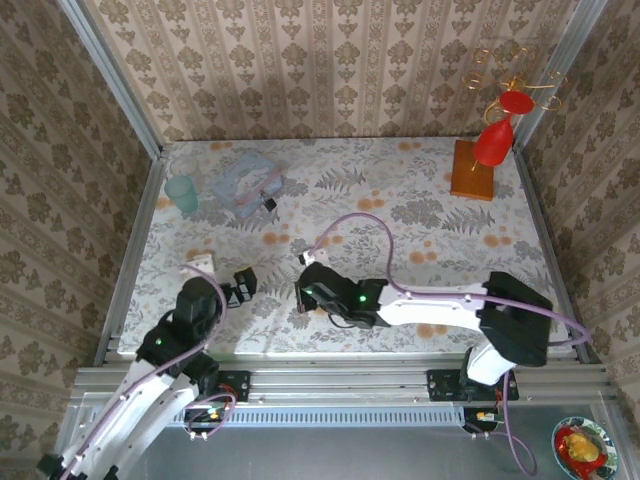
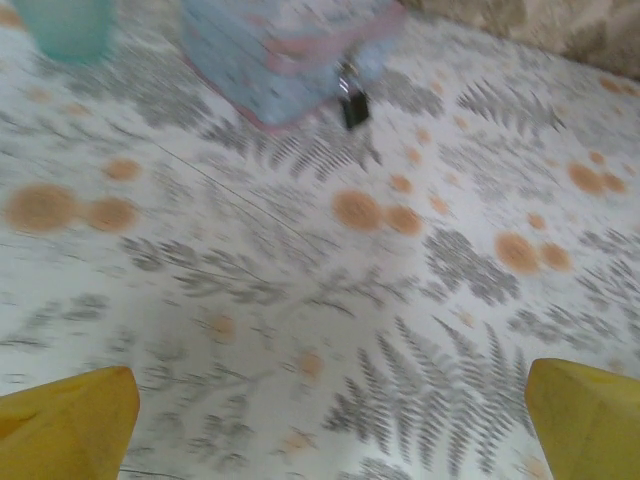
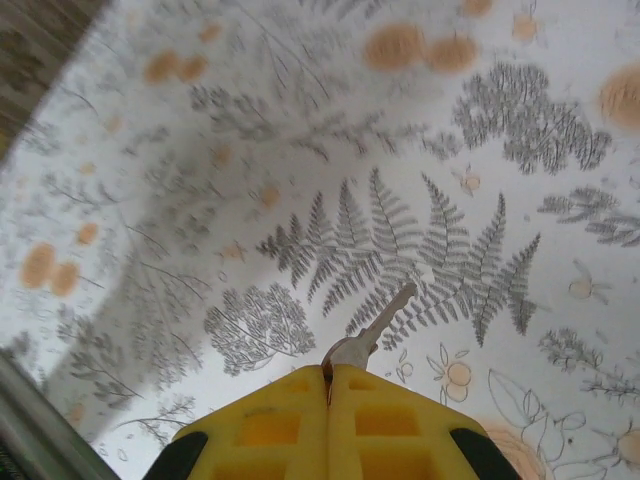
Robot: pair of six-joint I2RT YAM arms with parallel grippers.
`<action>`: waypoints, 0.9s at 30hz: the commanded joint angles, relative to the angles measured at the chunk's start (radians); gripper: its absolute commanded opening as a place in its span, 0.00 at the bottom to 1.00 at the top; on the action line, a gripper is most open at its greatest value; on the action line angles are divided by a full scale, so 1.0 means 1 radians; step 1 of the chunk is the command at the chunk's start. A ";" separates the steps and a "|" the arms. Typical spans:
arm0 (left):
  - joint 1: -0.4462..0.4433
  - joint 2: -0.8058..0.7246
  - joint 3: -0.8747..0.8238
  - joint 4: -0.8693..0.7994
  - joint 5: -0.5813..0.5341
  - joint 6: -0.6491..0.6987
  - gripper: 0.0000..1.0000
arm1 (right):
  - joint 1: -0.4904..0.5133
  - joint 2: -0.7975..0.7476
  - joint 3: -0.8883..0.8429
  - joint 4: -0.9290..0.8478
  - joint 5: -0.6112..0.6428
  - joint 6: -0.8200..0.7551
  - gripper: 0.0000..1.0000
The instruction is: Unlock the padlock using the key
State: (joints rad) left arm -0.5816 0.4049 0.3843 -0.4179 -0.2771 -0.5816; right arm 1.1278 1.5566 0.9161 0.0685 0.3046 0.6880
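The right gripper (image 3: 328,378) pinches the key (image 3: 383,318) near the tabletop's near edge, the left gripper (image 2: 330,425) gapes wide and empty, and the padlock (image 1: 268,203), at the tin (image 1: 240,180) toward the far-left corner, awaits approach, insertion and turning.
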 commanded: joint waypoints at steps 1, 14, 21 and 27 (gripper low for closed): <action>0.007 0.127 0.084 0.174 0.306 -0.096 0.97 | -0.005 -0.073 -0.136 0.290 0.051 -0.113 0.00; -0.091 0.364 0.176 0.343 0.480 -0.128 0.83 | 0.042 -0.068 -0.397 0.863 0.003 -0.428 0.00; -0.106 0.378 0.228 0.257 0.472 -0.092 0.80 | 0.099 0.030 -0.417 1.076 0.056 -0.640 0.00; -0.106 0.397 0.255 0.172 0.467 -0.051 0.81 | 0.120 0.078 -0.410 1.153 0.129 -0.701 0.00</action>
State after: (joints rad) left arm -0.6811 0.7910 0.6022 -0.1799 0.1806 -0.6746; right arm 1.2377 1.6115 0.5148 1.1030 0.3584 0.0669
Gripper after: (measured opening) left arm 0.805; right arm 0.067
